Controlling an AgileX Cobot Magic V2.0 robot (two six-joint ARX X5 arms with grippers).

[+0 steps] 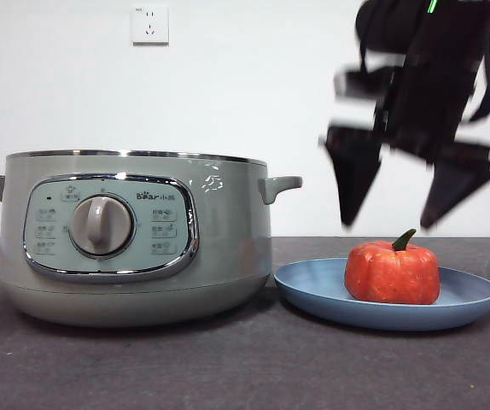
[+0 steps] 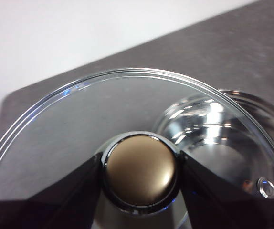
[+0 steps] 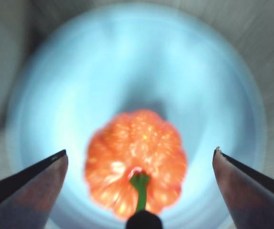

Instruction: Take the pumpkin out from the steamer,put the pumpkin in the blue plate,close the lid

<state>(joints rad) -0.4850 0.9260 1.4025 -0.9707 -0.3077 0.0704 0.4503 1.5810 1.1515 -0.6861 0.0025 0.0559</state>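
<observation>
Now pumpkin (image 1: 392, 273) sits in blue plate (image 1: 467, 301), lower right; right end effector (image 1: 410, 203) gapes empty above. Left end effector (image 2: 141, 172) clamps lid (image 2: 70, 129) knob; steamer (image 1: 134, 235) at frame left stands uncovered.

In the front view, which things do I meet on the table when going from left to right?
Pale sage-green round steamer → matte light blue shallow plate → small orange-red pumpkin, which sits on that plate under the open right gripper.

A white wall (image 1: 245, 85) with two sockets (image 1: 149, 25) is seen behind a dark grey table (image 1: 228, 367).
</observation>
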